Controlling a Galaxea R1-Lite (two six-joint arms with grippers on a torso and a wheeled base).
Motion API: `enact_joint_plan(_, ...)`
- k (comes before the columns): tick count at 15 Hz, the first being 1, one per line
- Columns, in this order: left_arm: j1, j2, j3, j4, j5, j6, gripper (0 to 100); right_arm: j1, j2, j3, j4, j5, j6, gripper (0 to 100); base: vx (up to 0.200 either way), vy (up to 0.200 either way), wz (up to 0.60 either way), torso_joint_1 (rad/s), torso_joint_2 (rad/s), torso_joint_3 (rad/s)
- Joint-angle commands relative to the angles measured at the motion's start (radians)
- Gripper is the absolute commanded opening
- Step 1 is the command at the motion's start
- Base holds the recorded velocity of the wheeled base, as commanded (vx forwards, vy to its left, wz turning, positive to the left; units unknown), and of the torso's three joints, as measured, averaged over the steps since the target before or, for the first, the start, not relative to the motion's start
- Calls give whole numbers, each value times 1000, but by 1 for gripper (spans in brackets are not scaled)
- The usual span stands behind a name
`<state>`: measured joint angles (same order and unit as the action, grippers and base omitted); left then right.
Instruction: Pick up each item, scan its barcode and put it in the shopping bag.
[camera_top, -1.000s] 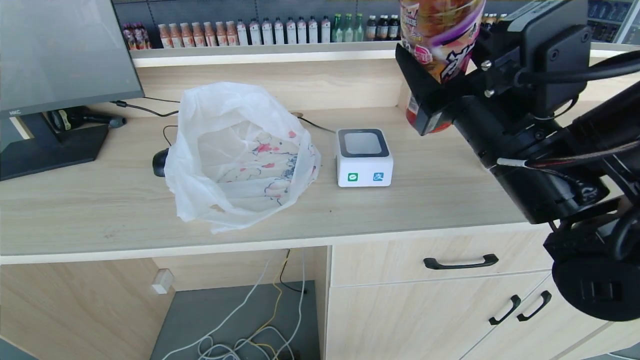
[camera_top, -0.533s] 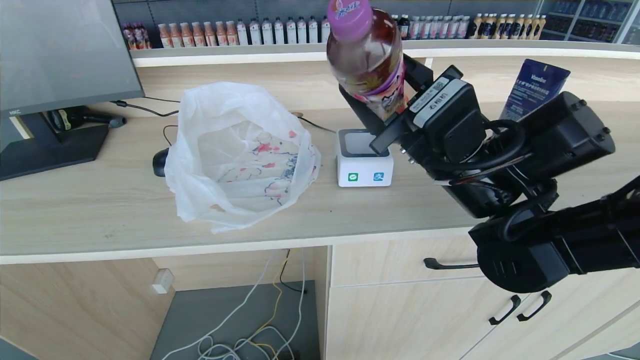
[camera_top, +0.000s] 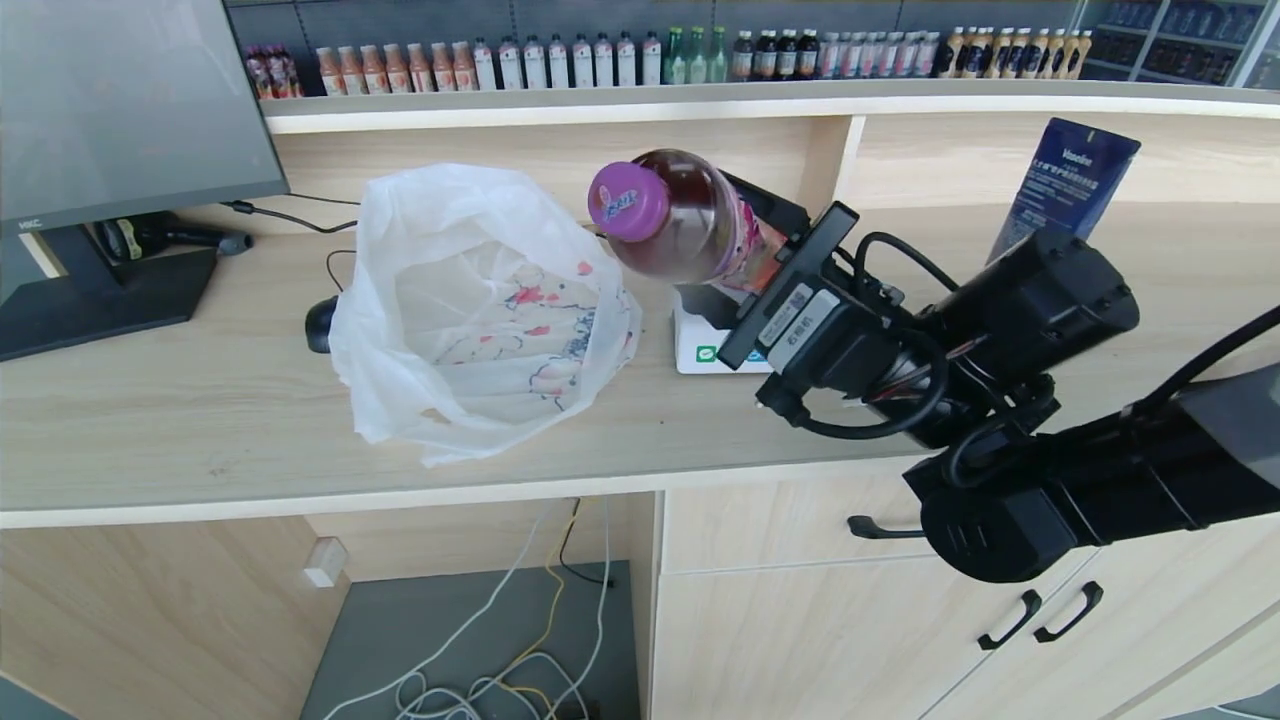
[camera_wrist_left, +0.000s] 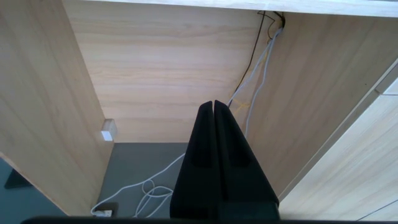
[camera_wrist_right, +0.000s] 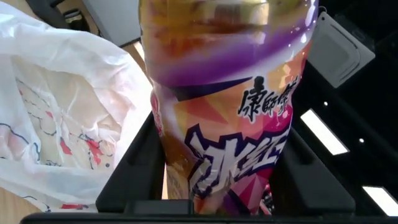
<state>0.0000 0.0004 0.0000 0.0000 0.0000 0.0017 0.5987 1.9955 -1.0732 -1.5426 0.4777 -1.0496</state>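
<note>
here the bottle (camera_top: 688, 216) tilts just above the scanner (camera_top: 696, 342).

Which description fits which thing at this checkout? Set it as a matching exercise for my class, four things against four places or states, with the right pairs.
Things
1. bottle
2. shopping bag
3. scanner
4. left gripper

Places or states
A. shut on nothing, low by the space under the counter
B. held tilted in the right gripper, cap toward the bag
C. standing open on the counter, on the robot's left of the scanner
D. white box on the counter, partly hidden behind the bottle and arm

Pairs: 1-B, 2-C, 3-D, 4-A
</note>
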Motion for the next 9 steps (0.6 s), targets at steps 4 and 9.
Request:
enact_joint_plan(4,0,0,0,0,0,0,0,-22,35,1,24,58,-23,0,0,0,0,0,0,0)
enact_joint_plan(9,0,0,0,0,0,0,0,-51,60,-4,24,90,-38,0,0,0,0,0,0,0)
